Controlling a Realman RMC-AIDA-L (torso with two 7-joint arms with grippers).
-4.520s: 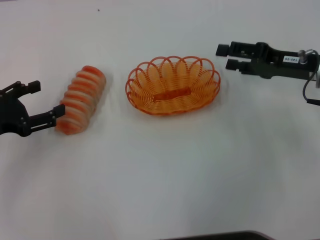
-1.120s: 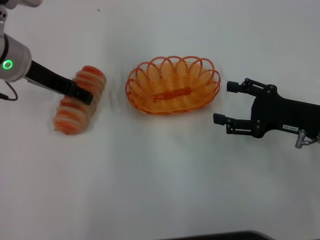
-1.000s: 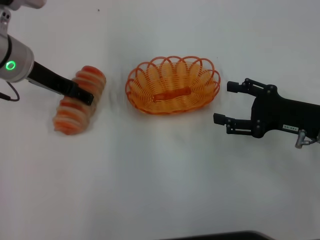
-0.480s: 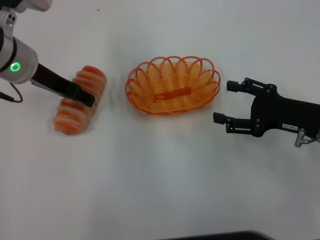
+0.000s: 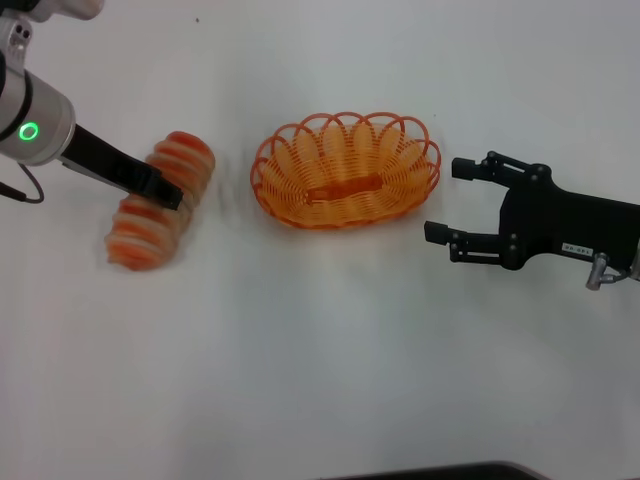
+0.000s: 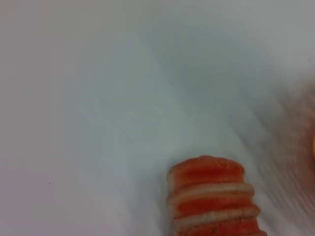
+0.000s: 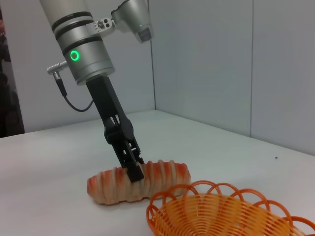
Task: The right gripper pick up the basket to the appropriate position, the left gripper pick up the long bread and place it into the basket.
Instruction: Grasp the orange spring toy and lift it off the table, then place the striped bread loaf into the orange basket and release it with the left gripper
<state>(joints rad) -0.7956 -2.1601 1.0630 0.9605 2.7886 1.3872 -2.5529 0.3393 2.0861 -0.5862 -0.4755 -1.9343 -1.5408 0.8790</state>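
The long bread (image 5: 150, 215), with orange-red ridges and cream stripes, lies on the white table left of the basket. My left gripper (image 5: 165, 190) comes down across its middle, fingers closing on both sides of the loaf, as the right wrist view (image 7: 132, 169) also shows. The bread rests on the table (image 7: 162, 174); its end shows in the left wrist view (image 6: 211, 201). The orange wire basket (image 5: 345, 170) sits at the centre, empty. My right gripper (image 5: 447, 200) is open, just right of the basket's rim and not touching it.
The white table (image 5: 320, 360) stretches in front of the basket and bread. Pale walls (image 7: 206, 59) stand behind the table in the right wrist view. A dark edge (image 5: 440, 470) shows at the near side of the table.
My left arm has shifted slightly right while its gripper stays on the bread. My right gripper has edged a little toward the basket. Bread and basket have not moved.
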